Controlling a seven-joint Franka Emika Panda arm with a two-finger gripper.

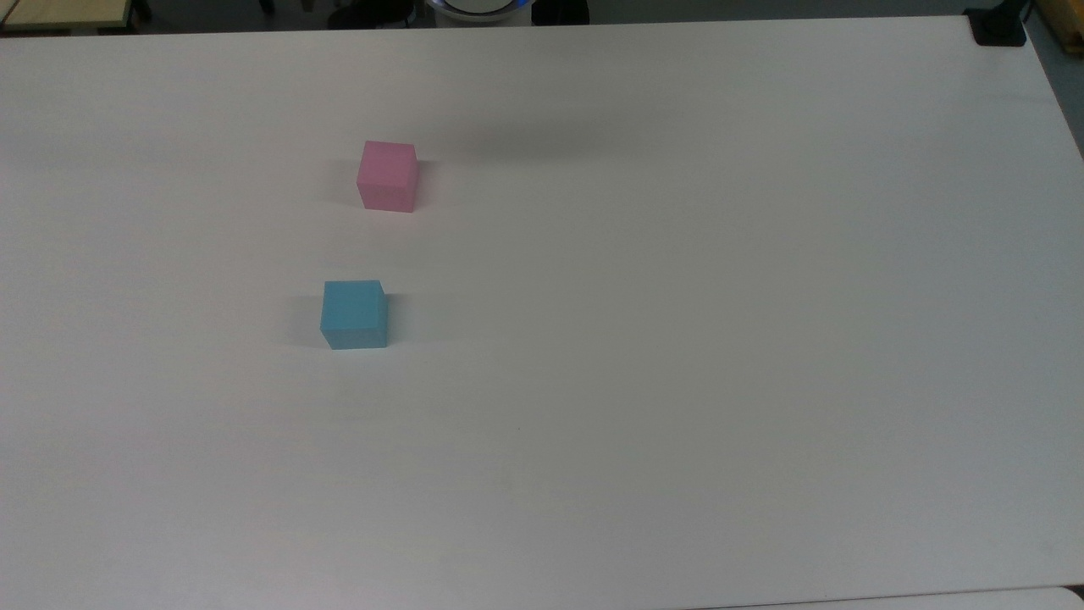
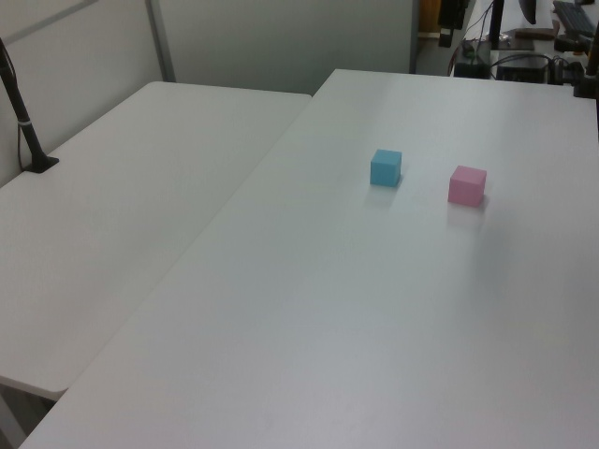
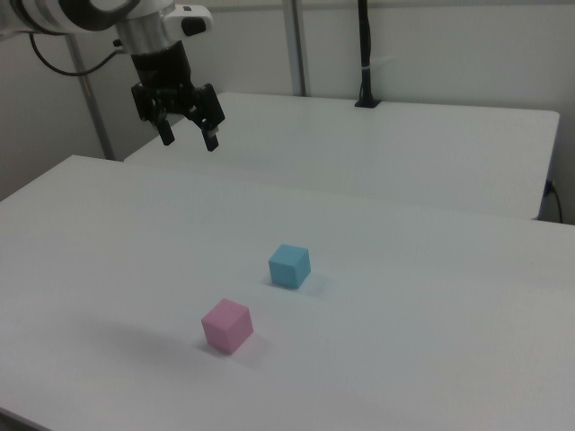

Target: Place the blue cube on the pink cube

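**Nothing picked up yet**

The gripper hangs high in the air, its fingers apart and holding nothing. The blue cube sits on the table well below it. The pink cube sits near the blue one, not touching. Grabbing, lifting and stacking are all left.

A plain white table carried two small cubes, each resting flat on its surface. In the top view, the pink cube sat above the blue cube, the two near but apart.
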